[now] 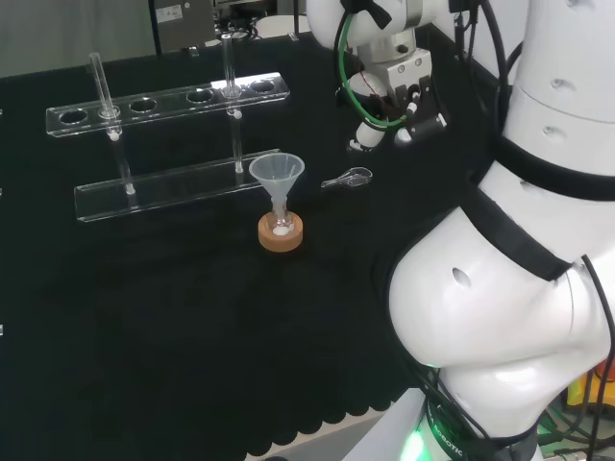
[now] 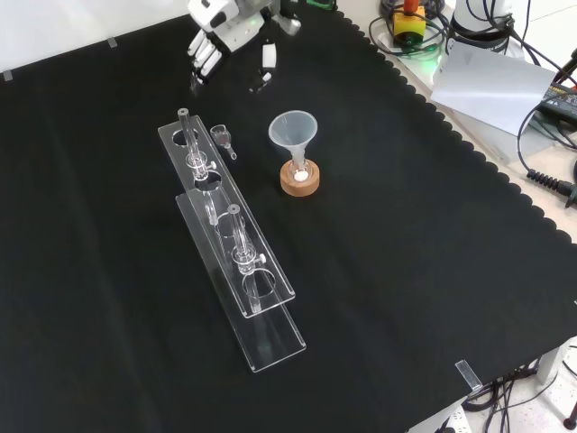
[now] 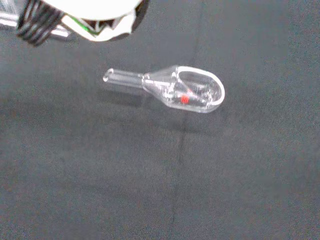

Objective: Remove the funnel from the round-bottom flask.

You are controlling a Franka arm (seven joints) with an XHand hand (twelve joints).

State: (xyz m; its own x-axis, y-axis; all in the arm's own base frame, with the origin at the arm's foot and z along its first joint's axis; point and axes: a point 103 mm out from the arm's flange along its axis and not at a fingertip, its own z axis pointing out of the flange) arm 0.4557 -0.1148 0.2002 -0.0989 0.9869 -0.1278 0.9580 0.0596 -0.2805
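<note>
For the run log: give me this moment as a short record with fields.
funnel: upright, stem down in the flask
round-bottom flask: small, clear, seated on the cork ring
cork ring: on the black cloth, right of the rack in the front view
hand: above the cloth near the front view's top, apart from the funnel, fingers relaxed, holding nothing
glass scoop: lying on its side on the cloth
test tube rack: clear, no tubes standing in it
task state: funnel not yet removed

Clear funnel (image 1: 277,175) stands upright in the round-bottom flask (image 1: 281,229).
</note>
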